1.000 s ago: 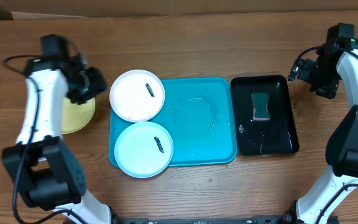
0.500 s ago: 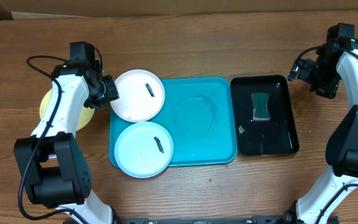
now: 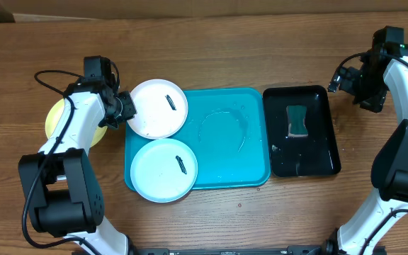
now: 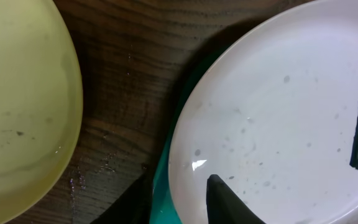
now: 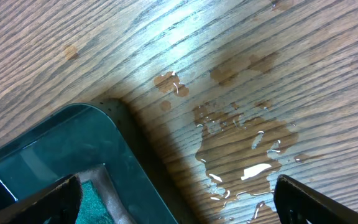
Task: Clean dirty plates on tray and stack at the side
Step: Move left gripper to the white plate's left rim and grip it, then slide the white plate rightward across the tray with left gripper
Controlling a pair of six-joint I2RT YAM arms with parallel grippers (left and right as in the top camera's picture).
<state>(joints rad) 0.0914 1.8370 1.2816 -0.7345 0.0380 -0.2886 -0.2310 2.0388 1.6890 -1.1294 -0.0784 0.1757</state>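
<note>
Overhead view: we see a wooden tabletop [image 3: 261,49] with a turquoise tray [image 3: 243,152] in the middle and an arm at each side.
White plate: the white plate [image 3: 154,112] lies at the tray's far left corner, its edge hanging out over the rim, with a short dark smear [image 3: 170,101] on it.
Pale blue plate: the pale blue plate [image 3: 160,173] lies at the tray's near left corner, just beside the white one, with its own dark mark.
Yellow plate: the yellow plate [image 3: 57,117] lies on the tabletop left of the tray, partly under the left arm.
Left tool: the left tool [image 3: 124,110] is at the white plate's left rim. In the left wrist view one of its fingers [image 4: 225,199] lies over the plate and the other is outside the rim, with the rim between them. We cannot tell whether they press on it.
Right tool: the right tool [image 3: 358,83] hovers over the tabletop just beyond the far right corner of the black tray [image 3: 324,152]. Its fingers [image 5: 48,199] are wide apart and hold nothing.
Black tray: it is just right of the turquoise tray, with a green sponge [image 3: 297,121] in it.
Wet patch: in the right wrist view we see a puddle [image 5: 241,146] on the wood beside the black tray's corner.
</note>
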